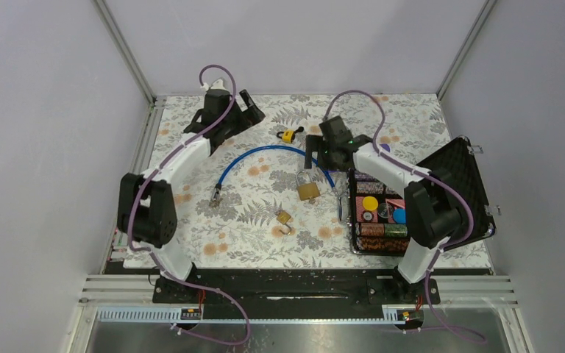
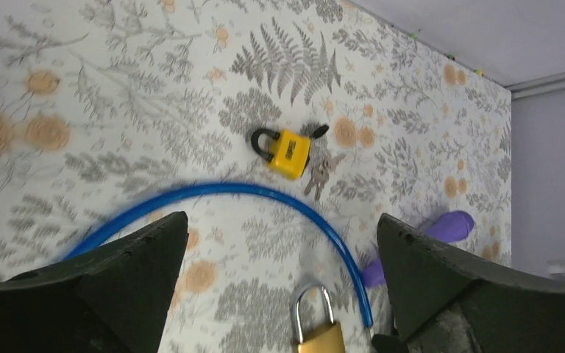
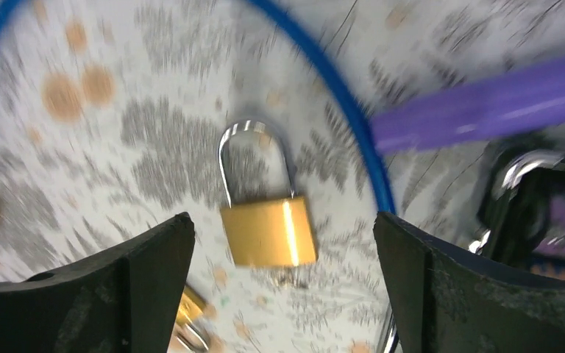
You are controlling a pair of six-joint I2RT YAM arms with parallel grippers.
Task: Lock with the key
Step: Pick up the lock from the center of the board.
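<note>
Hovering over the brass padlock (image 3: 268, 220), getting ready to grab.
Right gripper (image 3: 283, 288) is hanging open and empty, padlock lying at its 6 o'clock from above; a straight drop is looking right next.

Plain grey walls (image 1: 287, 37) with aluminium corner posts (image 1: 122, 48) around a fern-patterned table (image 1: 250, 243), evenly lit.

On my feed the right gripper (image 3: 281, 254) was spread wide, and the brass padlock (image 3: 268, 234) lay on the cloth between its fingers (image 3: 125, 294), shackle toward 12 o'clock. A blue cable (image 3: 310, 59) curved past from 12 toward 3 o'clock, and a purple object lay at 2 o'clock. Everything was motion-blurred.
</note>
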